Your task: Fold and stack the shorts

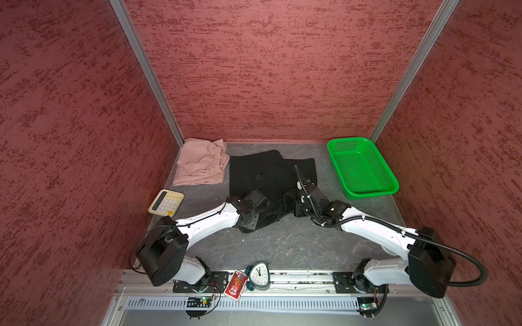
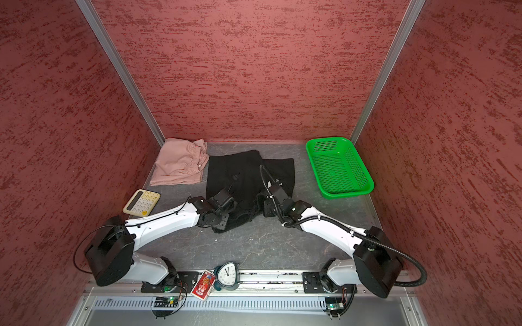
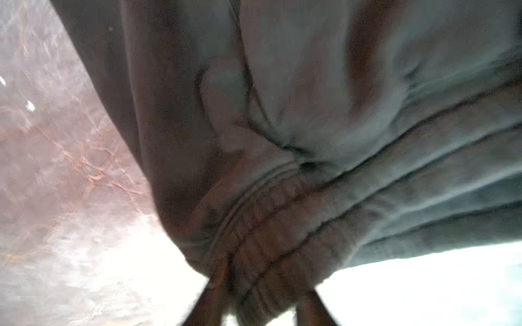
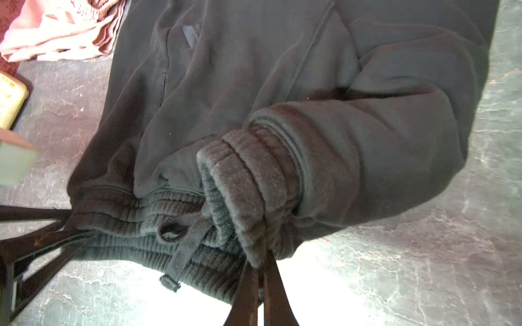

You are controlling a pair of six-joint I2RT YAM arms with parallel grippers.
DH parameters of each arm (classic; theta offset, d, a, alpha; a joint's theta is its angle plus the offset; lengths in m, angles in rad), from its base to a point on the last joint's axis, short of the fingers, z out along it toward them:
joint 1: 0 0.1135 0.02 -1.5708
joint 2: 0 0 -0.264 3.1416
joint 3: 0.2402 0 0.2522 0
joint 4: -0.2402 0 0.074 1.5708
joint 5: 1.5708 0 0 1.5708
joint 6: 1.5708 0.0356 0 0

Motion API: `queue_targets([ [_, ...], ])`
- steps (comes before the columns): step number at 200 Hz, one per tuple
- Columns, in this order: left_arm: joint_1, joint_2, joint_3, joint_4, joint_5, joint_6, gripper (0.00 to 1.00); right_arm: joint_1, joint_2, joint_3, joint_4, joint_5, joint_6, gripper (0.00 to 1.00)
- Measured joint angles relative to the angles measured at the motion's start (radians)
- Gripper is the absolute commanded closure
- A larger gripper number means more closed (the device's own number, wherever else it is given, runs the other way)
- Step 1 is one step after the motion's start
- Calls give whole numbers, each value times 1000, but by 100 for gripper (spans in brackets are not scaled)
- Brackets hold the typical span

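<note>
At the far left of the bench [image 1: 282, 242] a cream calculator [image 1: 166, 202] lies flat. Behind it, in the back left corner, the pink shorts [image 1: 197, 165] lie folded, with the gathered waistband turned to the right. Their right edge is just beside the black shorts [image 1: 262, 172], and I cannot tell if the two touch.

The left arm [image 1: 203, 223] reaches in from the near left, and the left jaws are closing on the left end of the black waistband. In the left wrist view the ribbed band is bunched between the two fingers [image 3: 210, 302], and in the right wrist view the same fingers [image 4: 50, 236] are closing on the end of the band.

The black shorts lie in the middle of the bench, legs toward the back wall and waistband toward the near side, wrinkled between the two arms. A small dark logo [image 4: 192, 34] is on one leg, and the drawstring [image 4: 185, 251] hangs out of its eyelet. At the near edge are a small clock [image 1: 258, 275] and a red card [image 1: 234, 285].

The right arm [image 1: 367, 228] comes from the near right. The right jaws are clenched on a folded part of the waistband, the fingers [image 4: 275, 290] nearly together with cloth between.

In the back right corner a green basket [image 1: 364, 169] stands apart from the shorts.
</note>
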Motion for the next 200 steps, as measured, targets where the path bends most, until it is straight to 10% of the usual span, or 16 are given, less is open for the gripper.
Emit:
queue_targets([
  [86,8,-130,-7,-182,-64,-251,100,-4,-221,-147,-43,47,97,91],
  [108,1,-199,-106,-177,-11,-332,62,-3,-315,-244,-93,47,159,57],
  [123,1,-241,-155,-195,12,-367,1,-4,-386,-296,-149,46,190,38],
  [166,18,-402,-73,-238,42,-355,1,-4,-551,-251,-230,48,161,31],
  [200,117,-451,61,-177,95,-248,1,-4,-331,-104,-154,1,80,33],
])
